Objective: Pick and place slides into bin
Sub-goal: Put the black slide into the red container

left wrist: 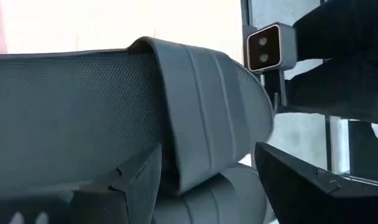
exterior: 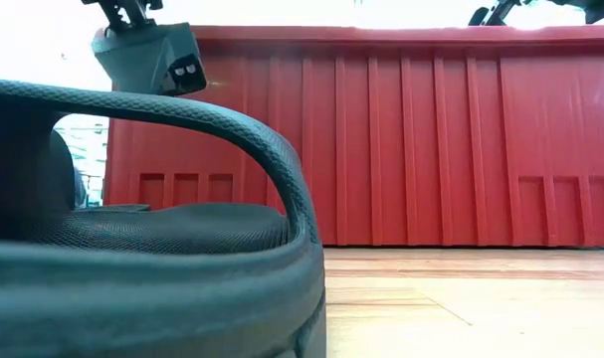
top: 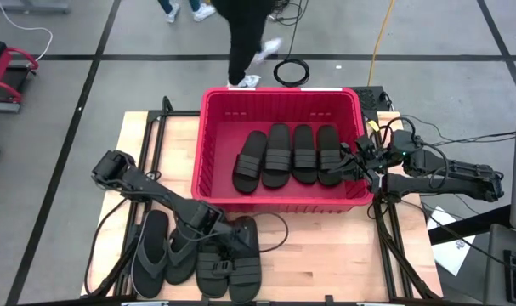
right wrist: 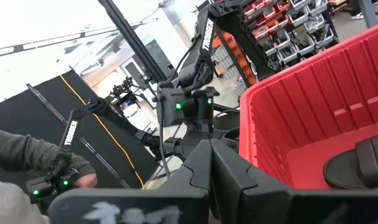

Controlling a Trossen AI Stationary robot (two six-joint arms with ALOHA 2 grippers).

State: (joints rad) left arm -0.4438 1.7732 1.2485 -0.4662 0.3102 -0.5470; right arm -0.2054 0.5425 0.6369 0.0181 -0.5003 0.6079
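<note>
The red bin [top: 217, 144] stands at the table's far middle, with several black slides [top: 292, 155] lying flat side by side in it. Two black slides [top: 232, 263] and two grey flip-flops [top: 160, 255] lie on the table in front of the bin. My left gripper [top: 230, 240] is open, low over the black pair. In the left wrist view its fingers stand on either side of one slide's ribbed strap [left wrist: 201, 106]. My right gripper [top: 353, 163] is shut and empty at the bin's right rim [right wrist: 263, 106]. My left gripper's open fingers [left wrist: 136, 180] are still above the black slide's ribbed strap [left wrist: 182, 162], coming from above and lined up across the strap. The slide lies on the table. The fingers do not touch the strap yet.
A black slide [exterior: 182, 229] fills the low view's foreground before the bin's ribbed wall [exterior: 431, 149]. Bare table lies to the near right [top: 326, 255]. A person [top: 245, 34] stands beyond the table's far edge, and cables run along the right side [top: 385, 229].
</note>
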